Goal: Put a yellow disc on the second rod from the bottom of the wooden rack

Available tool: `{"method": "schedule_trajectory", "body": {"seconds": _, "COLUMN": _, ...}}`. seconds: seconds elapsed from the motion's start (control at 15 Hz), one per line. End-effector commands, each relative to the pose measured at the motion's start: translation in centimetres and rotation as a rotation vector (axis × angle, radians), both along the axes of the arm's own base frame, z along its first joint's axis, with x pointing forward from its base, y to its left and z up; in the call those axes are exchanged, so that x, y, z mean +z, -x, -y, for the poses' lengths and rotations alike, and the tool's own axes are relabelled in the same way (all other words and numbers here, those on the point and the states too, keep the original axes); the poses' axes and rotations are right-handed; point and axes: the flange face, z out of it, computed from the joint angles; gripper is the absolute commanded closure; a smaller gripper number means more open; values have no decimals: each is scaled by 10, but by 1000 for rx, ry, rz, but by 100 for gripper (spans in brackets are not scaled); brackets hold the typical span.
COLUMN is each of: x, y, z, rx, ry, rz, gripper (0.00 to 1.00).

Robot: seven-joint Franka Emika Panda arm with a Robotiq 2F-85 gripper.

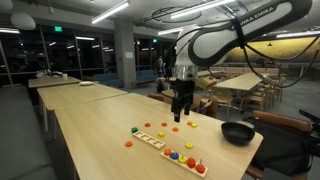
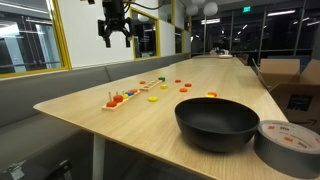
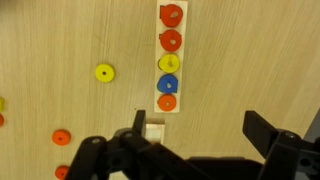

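The wooden rack lies at the top of the wrist view, with red, red, yellow, blue and orange discs on its pegs. It also shows in both exterior views. A loose yellow disc lies on the table to the rack's left. More yellow discs lie near the rack in the exterior views. My gripper is open and empty, high above the table over the rack's end.
A black bowl stands near the table's end, with a grey tape roll beside it. Orange discs lie scattered on the wood table. A long, slotted wooden tray sits just past the rack's end.
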Motion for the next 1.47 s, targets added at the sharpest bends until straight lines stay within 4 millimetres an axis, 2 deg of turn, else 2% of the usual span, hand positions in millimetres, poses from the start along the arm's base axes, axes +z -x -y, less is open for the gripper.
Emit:
{"method": "schedule_trajectory", "body": {"seconds": 0.0, "x": -29, "y": -23, "z": 22, "rx": -53, "ry": 21, "rz": 18, "gripper": 0}}
{"method": "schedule_trajectory", "body": {"seconds": 0.4, "x": -86, "y": -49, "z": 36, "rx": -107, "ry": 77, "rz": 13, "gripper": 0}}
{"method": "schedule_trajectory", "body": {"seconds": 0.8, "x": -139, "y": -65, "z": 73, "rx": -207, "ry": 135, "rz": -44, "gripper": 0}}
{"method": "schedule_trajectory", "body": {"seconds": 1.07, "x": -158, "y": -71, "z": 102, "rx": -284, "ry": 126, "rz": -91, "gripper": 0}}
{"method": "schedule_trajectory", "body": {"seconds": 1.4, "x": -166, "y": -72, "z": 124, "rx": -360, "ry": 75, "rz": -154, "gripper": 0}}
